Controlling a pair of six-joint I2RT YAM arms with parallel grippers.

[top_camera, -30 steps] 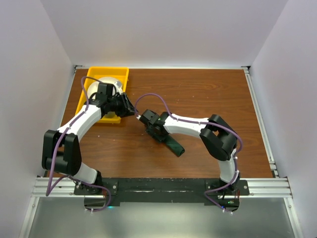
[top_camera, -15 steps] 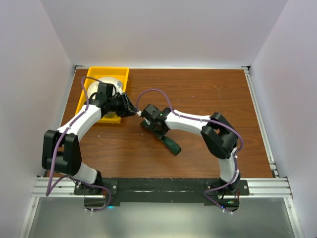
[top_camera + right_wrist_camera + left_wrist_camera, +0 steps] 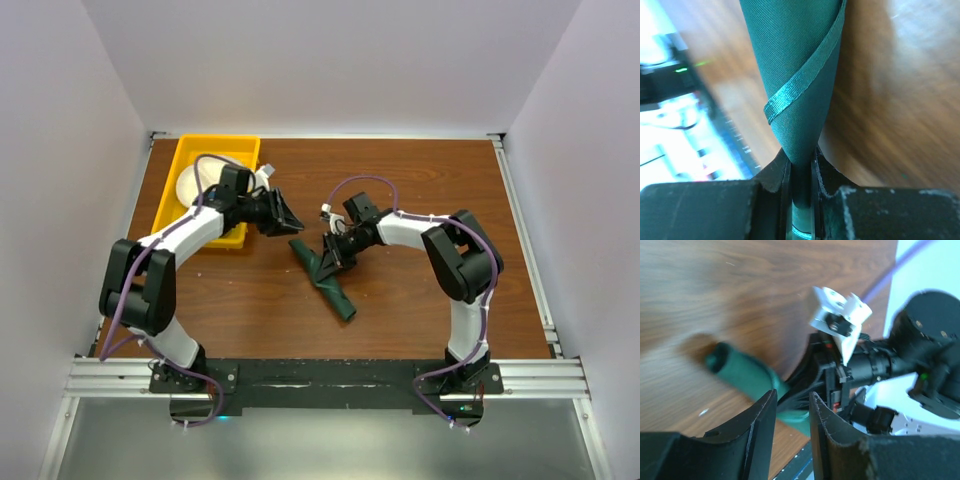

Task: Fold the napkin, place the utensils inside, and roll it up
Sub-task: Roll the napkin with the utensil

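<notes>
The napkin point(image 3: 336, 296) is a dark green roll lying slantwise on the wooden table, seen as a blurred tube point(image 3: 740, 373) in the left wrist view. My right gripper point(image 3: 327, 260) is shut on the roll's upper part. Up close its jaws point(image 3: 801, 162) pinch the cloth, whose hemmed edge spirals round the napkin point(image 3: 800, 65). My left gripper point(image 3: 291, 222) hovers just up-left of the roll's far end. It is open, its fingers point(image 3: 760, 415) a little apart with nothing between them. The utensils are hidden from every view.
A yellow tray point(image 3: 187, 158) with a white plate point(image 3: 189, 186) stands at the back left, right behind my left arm. White walls close in the table on three sides. A metal rail point(image 3: 320, 376) runs along the near edge.
My right gripper has swung round and shut on the napkin roll. The roll's near end has shifted slightly down and left. My left gripper has moved right, away from the tray and toward the roll.
</notes>
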